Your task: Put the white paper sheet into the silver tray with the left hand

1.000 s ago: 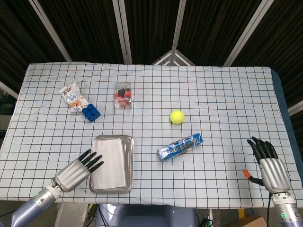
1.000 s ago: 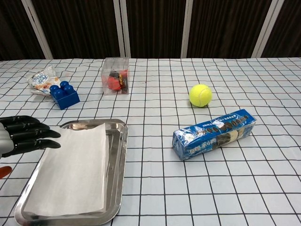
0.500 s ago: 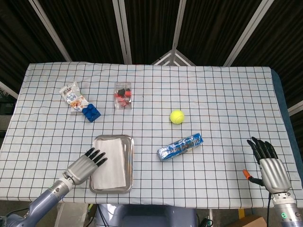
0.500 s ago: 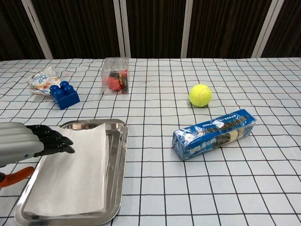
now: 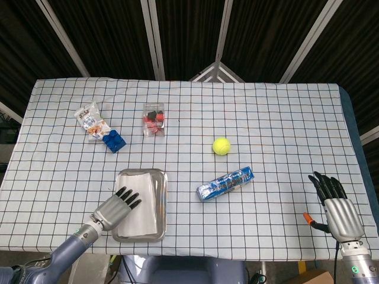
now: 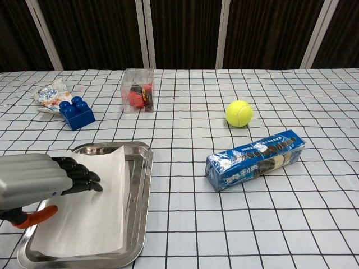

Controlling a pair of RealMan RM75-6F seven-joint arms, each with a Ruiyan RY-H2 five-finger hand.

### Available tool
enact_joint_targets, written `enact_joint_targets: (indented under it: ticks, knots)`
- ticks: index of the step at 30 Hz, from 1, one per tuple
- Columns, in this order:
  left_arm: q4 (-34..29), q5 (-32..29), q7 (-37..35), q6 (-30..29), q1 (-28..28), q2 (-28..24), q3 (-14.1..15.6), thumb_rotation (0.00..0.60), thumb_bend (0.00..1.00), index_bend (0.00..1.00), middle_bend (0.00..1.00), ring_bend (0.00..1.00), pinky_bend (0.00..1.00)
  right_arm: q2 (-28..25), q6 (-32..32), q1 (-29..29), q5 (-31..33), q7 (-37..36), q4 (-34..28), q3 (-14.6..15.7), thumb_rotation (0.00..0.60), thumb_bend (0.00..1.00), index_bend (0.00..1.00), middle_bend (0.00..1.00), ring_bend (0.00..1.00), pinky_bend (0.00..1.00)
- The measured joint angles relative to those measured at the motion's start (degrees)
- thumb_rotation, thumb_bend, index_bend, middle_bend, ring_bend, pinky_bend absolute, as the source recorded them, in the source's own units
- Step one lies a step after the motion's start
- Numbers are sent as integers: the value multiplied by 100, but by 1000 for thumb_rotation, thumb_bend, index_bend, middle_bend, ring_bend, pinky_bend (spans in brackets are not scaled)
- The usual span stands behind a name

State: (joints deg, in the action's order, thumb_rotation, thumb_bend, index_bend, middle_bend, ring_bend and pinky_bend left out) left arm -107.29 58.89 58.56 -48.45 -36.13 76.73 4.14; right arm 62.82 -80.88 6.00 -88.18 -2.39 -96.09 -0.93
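While the white paper sheet point(image 6: 90, 210) lies flat inside the silver tray point(image 6: 140, 213), a shiny rounded-corner metal rectangle, the left hand point(image 6: 42, 178) rests palm-down over it, black fingers point(image 6: 78, 178) stretched out and holding nothing. Right hand point(image 5: 339, 210) sits at the right worktop edge, fingers spread, empty. Worktop point(image 5: 266, 118) wears a white cloth with black grid. Also on it: fuzzy yellow tennis ball point(image 6: 239, 113), glossy blue cookie pack point(image 6: 255, 159), studded blue brick point(image 6: 77, 112), clear plastic box point(image 6: 138, 89) with red and black bits, crinkly snack bag point(image 6: 49, 94).
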Motion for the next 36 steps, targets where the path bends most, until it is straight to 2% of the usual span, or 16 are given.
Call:
enact_joint_targets:
  ticks: [14,36]
  knots:
    - [72,141,290,-159,-318,137,285,600,673,0,0,0,0,1,2,0,-6,-4,-6,6,600,313,0,0,0,0]
    - [15,-42,237,-426,-548,128,429,600,673,0,0,0,0,-1,-10,-7,-16,6,-15,13,600,314,0,0,0,0]
